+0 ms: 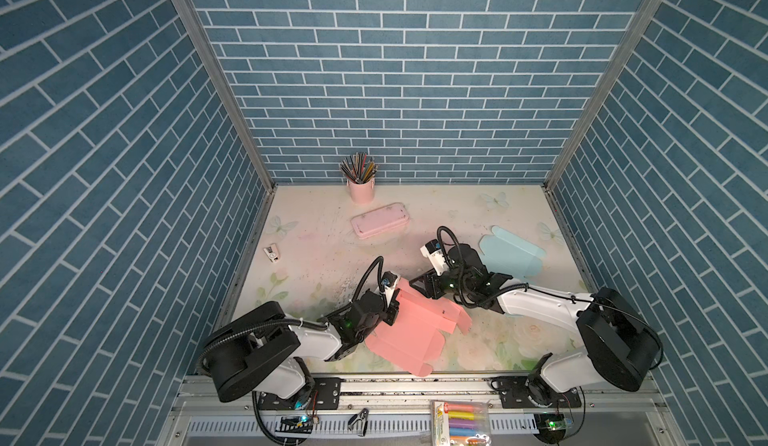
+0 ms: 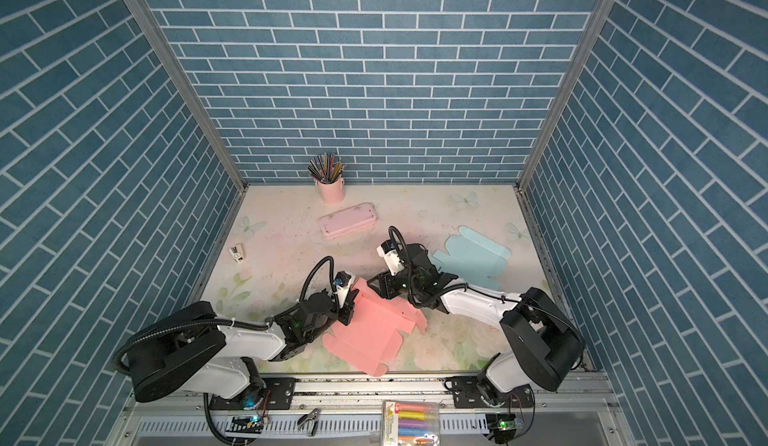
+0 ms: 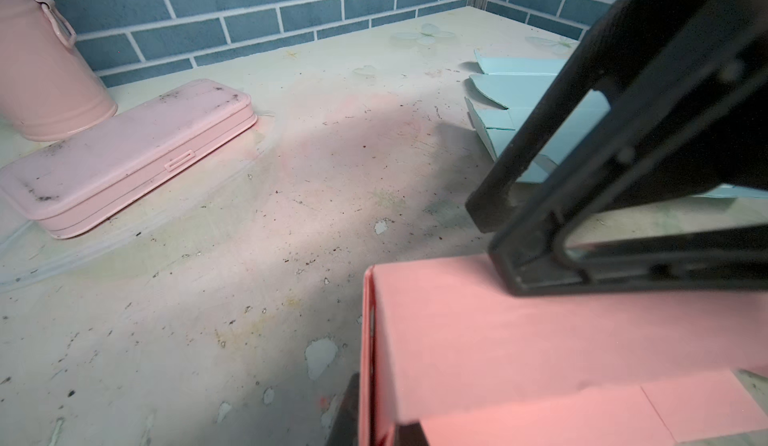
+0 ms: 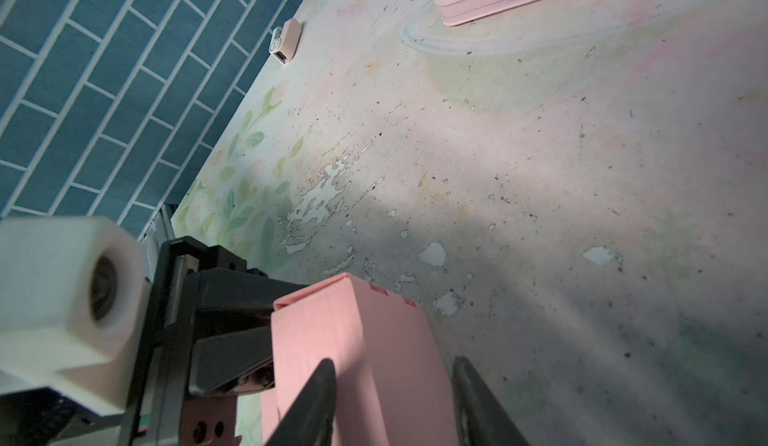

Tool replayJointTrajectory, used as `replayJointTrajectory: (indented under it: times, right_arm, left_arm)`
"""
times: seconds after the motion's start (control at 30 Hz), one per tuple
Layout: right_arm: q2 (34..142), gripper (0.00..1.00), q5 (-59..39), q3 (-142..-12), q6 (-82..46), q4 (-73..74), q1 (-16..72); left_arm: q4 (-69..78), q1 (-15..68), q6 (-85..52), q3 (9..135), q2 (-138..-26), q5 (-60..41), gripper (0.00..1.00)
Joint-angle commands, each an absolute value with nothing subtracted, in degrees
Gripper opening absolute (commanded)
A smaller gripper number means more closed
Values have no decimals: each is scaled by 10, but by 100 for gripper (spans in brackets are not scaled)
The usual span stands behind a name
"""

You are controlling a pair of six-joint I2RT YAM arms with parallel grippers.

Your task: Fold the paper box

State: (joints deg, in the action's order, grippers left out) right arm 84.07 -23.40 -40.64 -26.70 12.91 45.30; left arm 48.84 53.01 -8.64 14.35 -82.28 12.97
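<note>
Mid-fold | box (image 1: 409,336) on the arms' side of the case (image 1: 380,220) | left gripper (image 1: 392,315) pinches its raised wall (image 4: 357,340) | right gripper (image 1: 419,287), spread, straddles that wall just beside it, lengthwise.

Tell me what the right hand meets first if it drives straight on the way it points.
The pink paper box: its raised wall already stands between the right hand's spread fingers and runs on ahead. Past the wall's end only bare table shows, though depth is unclear.
</note>
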Motion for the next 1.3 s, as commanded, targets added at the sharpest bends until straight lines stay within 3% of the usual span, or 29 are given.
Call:
replayJointTrajectory:
  times: [0.0,0.27,0.57,0.7,1.27]
  right_arm:
    - [849,46,-269,-384,-289,130,454]
    - [845,45,-273,-371,-299,140,458]
    - [845,43,-272,-368,-309,149,472]
    - [845,43,-270,-367,-315,153,481]
    - [845,41,-240,-364,-312,148,483]
  left_arm:
    - [514,533,-87,148,-828,144,13]
    - [524,533,-88,149,-842,143,14]
    - [539,534,-101,147,-855,152,5]
    - [540,534,-100,148,-856,152,5]
    - [559,552,-105,127,-885,159,23]
